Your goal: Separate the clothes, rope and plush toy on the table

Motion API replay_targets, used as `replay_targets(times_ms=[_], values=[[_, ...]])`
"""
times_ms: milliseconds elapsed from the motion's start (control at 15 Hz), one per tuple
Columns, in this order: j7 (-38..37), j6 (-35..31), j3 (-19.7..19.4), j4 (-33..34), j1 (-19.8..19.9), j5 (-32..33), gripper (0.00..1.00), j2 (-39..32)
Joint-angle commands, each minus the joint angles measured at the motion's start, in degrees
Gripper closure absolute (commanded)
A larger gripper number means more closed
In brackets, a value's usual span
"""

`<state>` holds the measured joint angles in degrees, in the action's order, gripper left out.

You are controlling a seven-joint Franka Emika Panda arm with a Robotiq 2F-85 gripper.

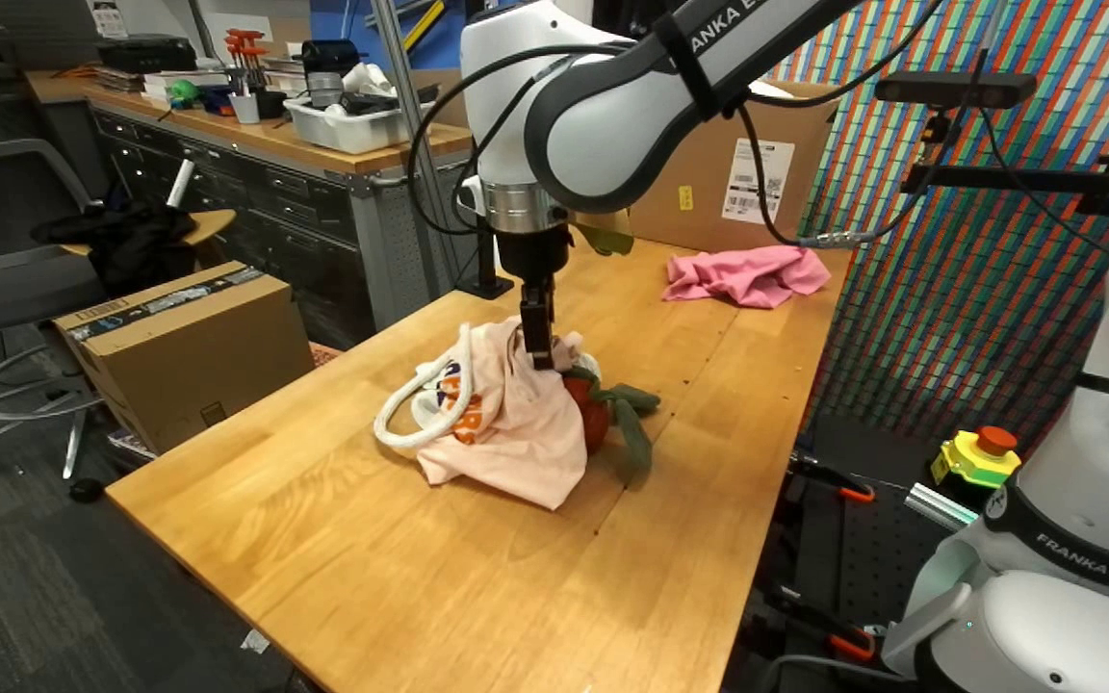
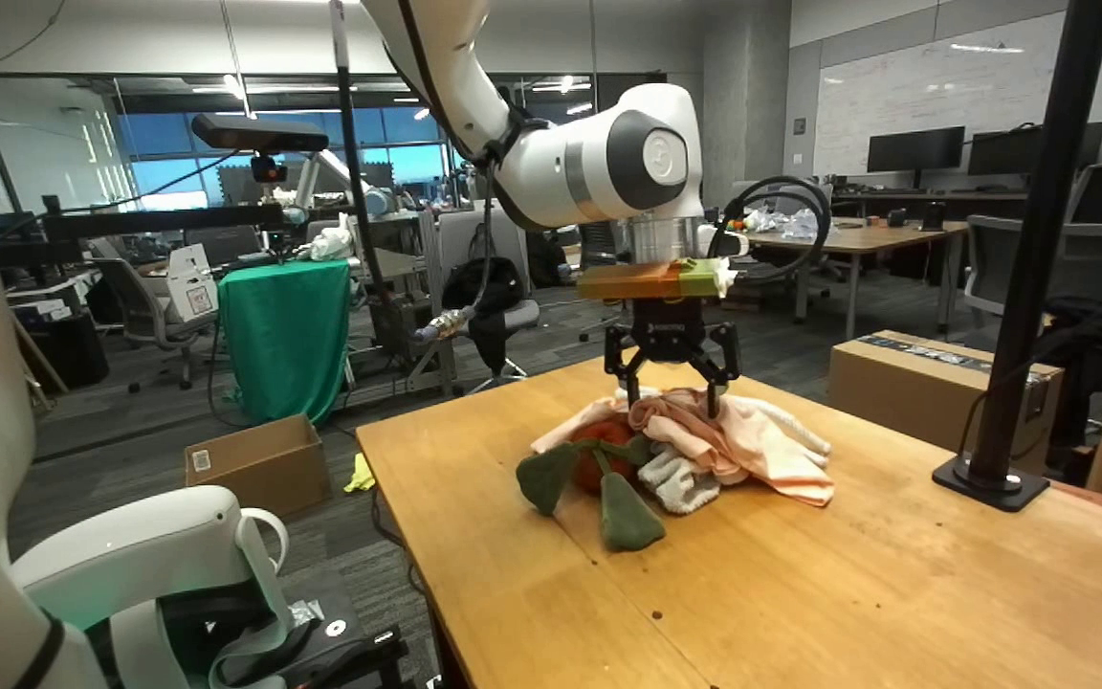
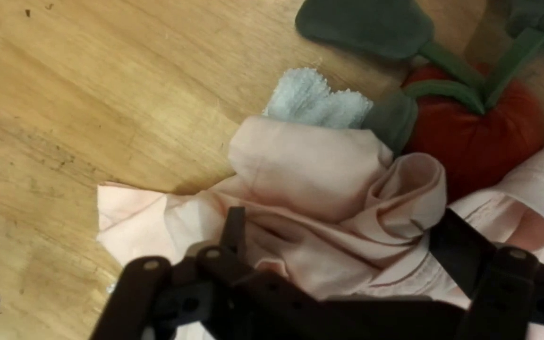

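My gripper (image 2: 672, 402) points down over a pile on the table (image 1: 477, 577), its fingers wide apart. Peach cloth (image 3: 310, 165) bunches between and around the fingertips, unpinched. Under the peach cloth's edge the white cloth (image 2: 680, 483) pokes out. Against the pile leans the plush toy (image 2: 599, 464), red-orange with dark green leaves, partly covered by peach fabric. The cream rope (image 1: 410, 441) curves over the pile's opposite side from the toy; part of it is hidden. Well apart lies the pink cloth (image 1: 747, 277), crumpled near the table's far end.
A large cardboard box (image 1: 699, 183) stands behind the pink cloth. A black pole on a flat base (image 2: 989, 483) rises from the table's edge. Another box (image 1: 189, 356) is on the floor beside the table.
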<state>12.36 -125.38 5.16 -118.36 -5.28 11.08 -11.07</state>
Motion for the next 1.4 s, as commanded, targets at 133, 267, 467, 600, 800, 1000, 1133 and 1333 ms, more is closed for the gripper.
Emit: replay_targets(times_ms=[133, 267, 467, 600, 800, 1000, 1133, 1333], values=[[2.1, -2.8, 0.2, 2.3, 0.8, -1.8, 0.00, -1.2], [2.0, -3.9, 0.1, 2.2, 1.1, -3.0, 0.00, -1.5], [2.4, -4.7, 0.2, 1.9, 1.7, -5.2, 0.00, -2.2], [2.6, -4.8, 0.2, 2.0, 2.0, -6.2, 0.00, -2.9], [2.4, -5.3, 0.1, 2.2, 2.1, -6.7, 0.00, -4.1], [2.4, -5.3, 0.2, 2.3, 2.1, -6.6, 0.00, -4.9], [2.7, -4.9, 0.3, 2.5, 2.1, -6.6, 0.26, -5.2], [3.0, -4.4, 0.3, 2.4, 2.2, -6.6, 0.36, -4.8]])
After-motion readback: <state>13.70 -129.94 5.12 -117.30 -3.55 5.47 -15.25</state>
